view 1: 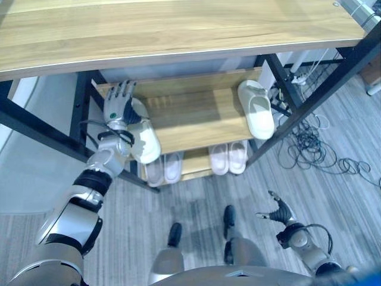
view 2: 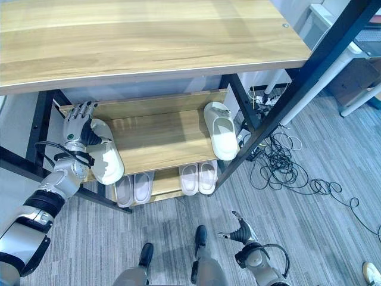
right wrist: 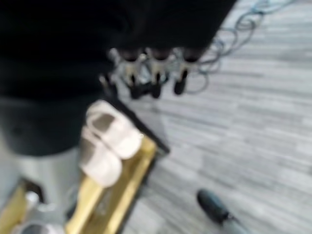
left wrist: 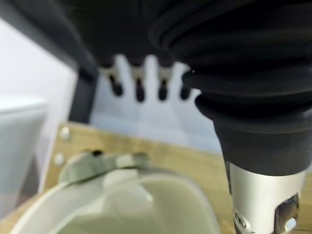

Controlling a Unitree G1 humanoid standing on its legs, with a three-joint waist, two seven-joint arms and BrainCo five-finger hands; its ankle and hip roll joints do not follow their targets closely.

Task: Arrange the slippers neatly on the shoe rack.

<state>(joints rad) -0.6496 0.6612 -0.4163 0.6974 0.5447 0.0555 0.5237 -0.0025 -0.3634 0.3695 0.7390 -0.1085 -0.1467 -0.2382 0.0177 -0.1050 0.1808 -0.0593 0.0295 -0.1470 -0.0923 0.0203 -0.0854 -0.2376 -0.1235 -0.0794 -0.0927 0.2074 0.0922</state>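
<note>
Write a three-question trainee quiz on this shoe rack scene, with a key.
1. True or false: the left hand is at the slipper on the rack's left end.
2. How many pairs sit on the bottom shelf?
3. Where is the right hand: A over the floor, B on the top shelf?

Key: 1 true; 2 two; 3 A.

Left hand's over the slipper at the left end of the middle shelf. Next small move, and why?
Probably nudge that slipper inward with the left hand. Its near end juts past the shelf's front edge, and it lies at the far left while the other white slipper sits at the right end. The hand's fingers are straight, so it isn't gripped yet.
</note>
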